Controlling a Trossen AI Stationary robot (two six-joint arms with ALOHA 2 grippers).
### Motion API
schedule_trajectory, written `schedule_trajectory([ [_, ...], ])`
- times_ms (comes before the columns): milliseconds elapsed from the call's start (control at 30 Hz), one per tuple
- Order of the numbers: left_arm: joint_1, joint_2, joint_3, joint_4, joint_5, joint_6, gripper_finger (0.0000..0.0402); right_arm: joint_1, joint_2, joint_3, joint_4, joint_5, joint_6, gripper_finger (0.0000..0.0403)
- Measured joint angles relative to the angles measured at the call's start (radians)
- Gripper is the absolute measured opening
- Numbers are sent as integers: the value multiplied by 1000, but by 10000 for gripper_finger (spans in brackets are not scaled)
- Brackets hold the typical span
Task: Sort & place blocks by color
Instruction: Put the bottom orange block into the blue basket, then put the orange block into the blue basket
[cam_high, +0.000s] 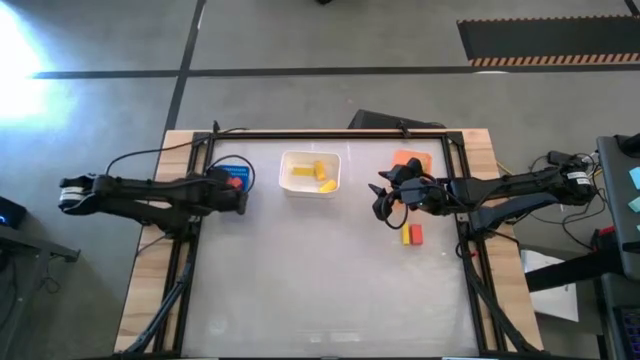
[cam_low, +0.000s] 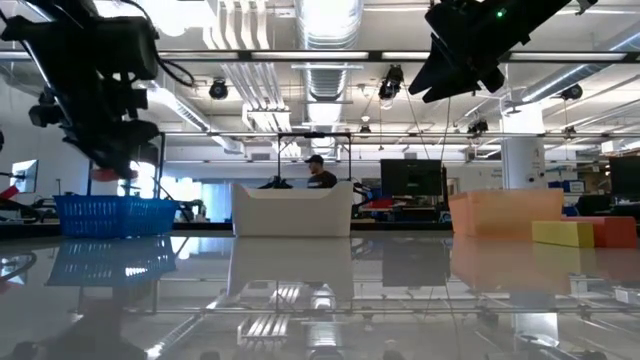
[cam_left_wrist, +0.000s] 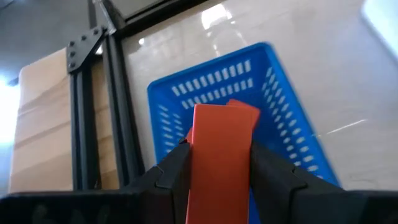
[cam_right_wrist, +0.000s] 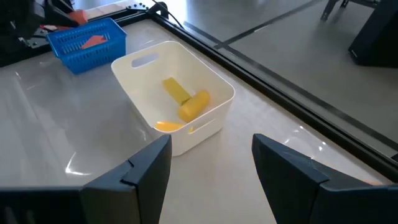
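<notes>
My left gripper (cam_left_wrist: 219, 149) hangs over the blue bin (cam_left_wrist: 280, 118) at the table's far left, shut on a red block (cam_left_wrist: 217, 168). Another red piece (cam_left_wrist: 245, 112) shows in the bin beyond it. The white bin (cam_high: 310, 172) at the far middle holds yellow blocks (cam_right_wrist: 185, 99). My right gripper (cam_right_wrist: 211, 149) stands open and empty above the table, between the white bin and the orange bin (cam_high: 412, 160). A yellow block (cam_high: 407, 235) and a red block (cam_high: 417, 234) lie side by side on the table near it. My left gripper pinches the red block by its two long sides (cam_left_wrist: 198, 163) between its two fingers. The fingers slant downward and lie along the block, whose far end sticks out beyond the fingertips. The block is lifted clear, above the blue bin.
A black frame (cam_high: 330, 132) runs round the tabletop, over wooden boards at both sides. In the low view the three bins stand in a row along the far side: blue (cam_low: 115, 215), white (cam_low: 293, 210), orange (cam_low: 505, 212). The near half of the table is bare. A person shows in the room behind.
</notes>
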Motion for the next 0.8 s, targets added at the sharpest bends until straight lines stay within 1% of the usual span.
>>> schedule_trajectory([
  [100, 23, 22, -15, 0, 3, -5, 112, 1, 0, 0, 0, 0, 0, 215],
  [133, 29, 30, -16, -1, 3, -6, 120, 2, 0, 0, 0, 0, 0, 215],
  [267, 45, 62, -15, 0, 2, -5, 191, 2, 0, 0, 0, -1, 0, 215],
  [367, 49, 78, -10, 0, 3, -5, 227, 4, 0, 0, -1, -1, 0, 215],
  [433, 49, 86, -5, 1, 2, -5, 235, 7, 0, 0, 0, -2, 1, 215],
  [600, 46, 90, 11, 1, 3, -4, 239, 31, 0, 0, -1, -8, 10, 215],
  [800, 3, 83, 49, 32, 6, 28, 240, 84, 0, -3, -9, -72, 110, 215],
])
